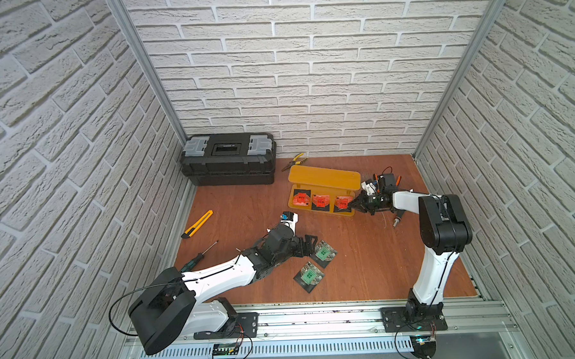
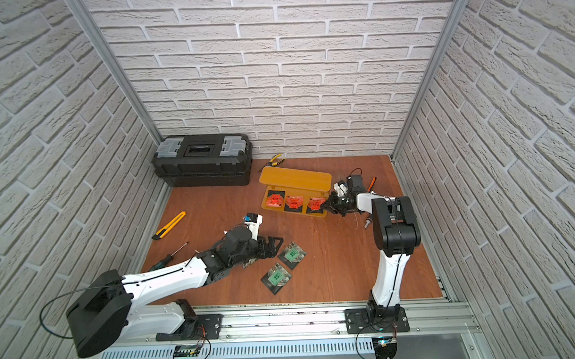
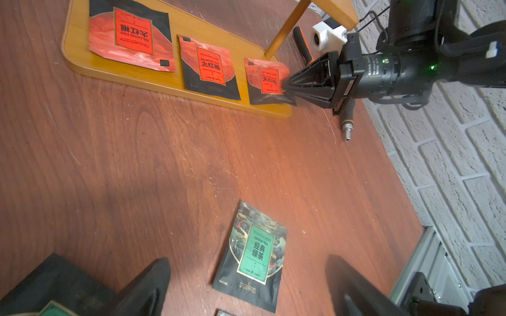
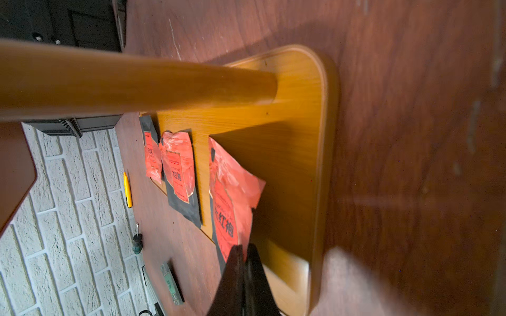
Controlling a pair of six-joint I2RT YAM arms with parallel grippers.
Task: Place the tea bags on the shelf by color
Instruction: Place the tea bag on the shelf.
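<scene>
The yellow-orange shelf [image 1: 324, 177] stands at the back of the table. Its lower plate [image 3: 153, 79] bears three red tea bags [image 1: 301, 198] [image 1: 320, 201] [image 1: 341, 203]. My right gripper [image 1: 355, 204] is shut on the edge of the rightmost red tea bag [image 4: 232, 197], which lies at the plate's end beside a post [image 4: 137, 82]. Two green tea bags [image 1: 323, 251] [image 1: 310, 276] lie flat on the table. My left gripper [image 1: 310, 244] is open, low over the table, with one green tea bag [image 3: 253, 255] just ahead of its fingers [image 3: 147, 287]. Another dark sachet [image 3: 54, 287] shows partly beneath it.
A black toolbox [image 1: 228, 159] sits at the back left, with yellow pliers [image 1: 295, 160] beside it. A yellow utility knife [image 1: 198, 224] and a screwdriver [image 1: 199, 256] lie at the left. A metal-tipped tool [image 1: 397, 220] lies under the right arm.
</scene>
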